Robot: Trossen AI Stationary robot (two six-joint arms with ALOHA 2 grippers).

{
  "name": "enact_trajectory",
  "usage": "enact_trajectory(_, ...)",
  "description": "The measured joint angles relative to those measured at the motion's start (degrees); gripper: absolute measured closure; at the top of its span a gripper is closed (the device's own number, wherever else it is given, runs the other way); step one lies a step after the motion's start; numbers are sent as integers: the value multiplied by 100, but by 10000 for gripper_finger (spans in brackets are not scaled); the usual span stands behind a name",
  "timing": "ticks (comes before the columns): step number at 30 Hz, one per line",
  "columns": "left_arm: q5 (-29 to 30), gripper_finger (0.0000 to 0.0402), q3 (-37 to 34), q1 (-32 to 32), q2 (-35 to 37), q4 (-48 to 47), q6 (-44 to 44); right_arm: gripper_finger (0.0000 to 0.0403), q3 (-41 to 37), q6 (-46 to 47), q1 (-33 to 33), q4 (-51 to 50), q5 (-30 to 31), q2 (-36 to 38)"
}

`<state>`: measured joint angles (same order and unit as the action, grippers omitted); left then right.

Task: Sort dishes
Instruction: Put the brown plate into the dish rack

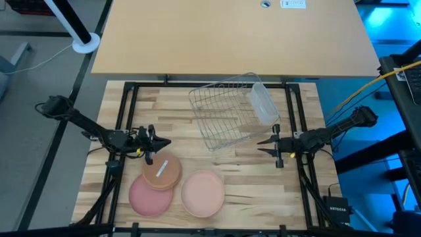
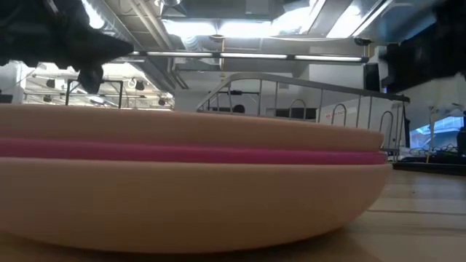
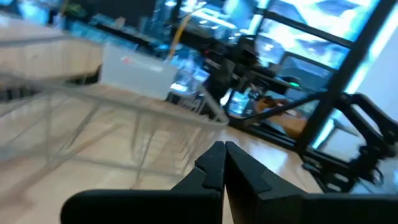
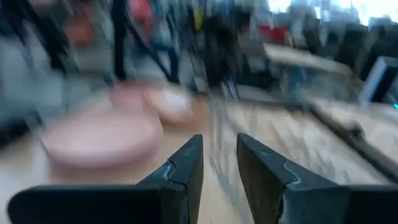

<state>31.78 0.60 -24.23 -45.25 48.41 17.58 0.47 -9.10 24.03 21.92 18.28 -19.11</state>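
Wire rack [image 1: 227, 115] stands between both arms; plates [image 1: 162, 173] crowd front.

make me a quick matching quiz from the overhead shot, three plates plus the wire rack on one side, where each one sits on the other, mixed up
Things:
1. tan-brown plate
2. magenta-pink plate
3. pale peach plate
4. wire rack

Places:
A. far middle of the wooden table, with a clear cup at its right end
B. near edge, rightmost of the plates
C. near edge, leftmost, partly under another plate
D. resting partly on another plate, just below the left gripper

Pairs: 1-D, 2-C, 3-B, 4-A
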Motion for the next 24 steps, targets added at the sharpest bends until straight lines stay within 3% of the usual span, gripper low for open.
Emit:
enact_trajectory(4, -562, 402, 0, 0, 3, 250, -615, 300, 19, -15, 0, 1468, -321, -24)
enact_trajectory(8, -938, 402, 0, 0, 17, 249, -921, 300, 315, -16, -2, 2055, -247, -30)
enact_trajectory(16, -972, 402, 0, 0, 15, 243, -1044, 300, 1256, -39, -7, 1671, 797, -489)
enact_trajectory(24, -972, 402, 0, 0, 32, 514, -1077, 300, 2175, -41, -7, 1383, 825, -1843)
